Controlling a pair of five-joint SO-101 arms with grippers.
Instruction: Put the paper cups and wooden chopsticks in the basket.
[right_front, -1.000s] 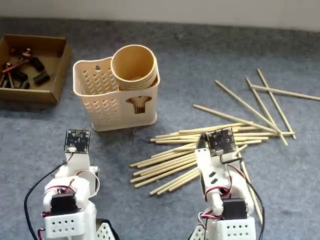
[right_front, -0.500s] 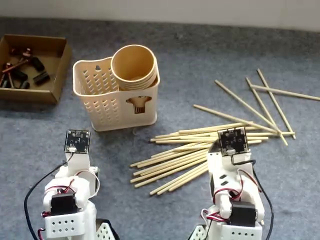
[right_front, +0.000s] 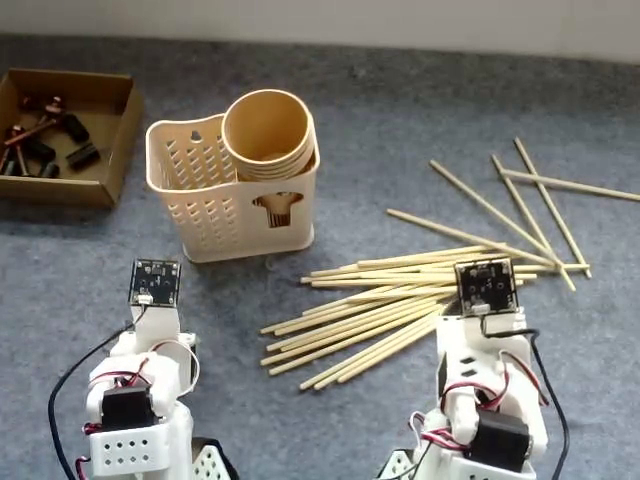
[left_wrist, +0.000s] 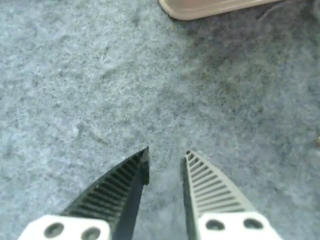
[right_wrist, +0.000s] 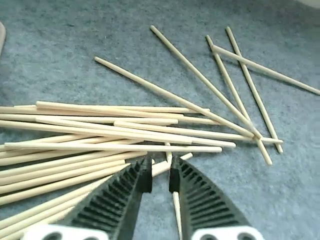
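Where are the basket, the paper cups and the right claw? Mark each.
basket (right_front: 215, 215), high view, perforated front wall.
paper cups (right_front: 268, 125), high view, inside of the top cup.
right claw (right_wrist: 159, 176), right wrist view, midway between its fingertips.

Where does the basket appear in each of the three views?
High view: basket stands left of centre, cups inside.
Left wrist view: its base edge lies across bare carpet, ahead of the open left gripper.
Right wrist view: a pale sliver past the chopsticks may be its corner.
Shared landmark: the grey carpet.
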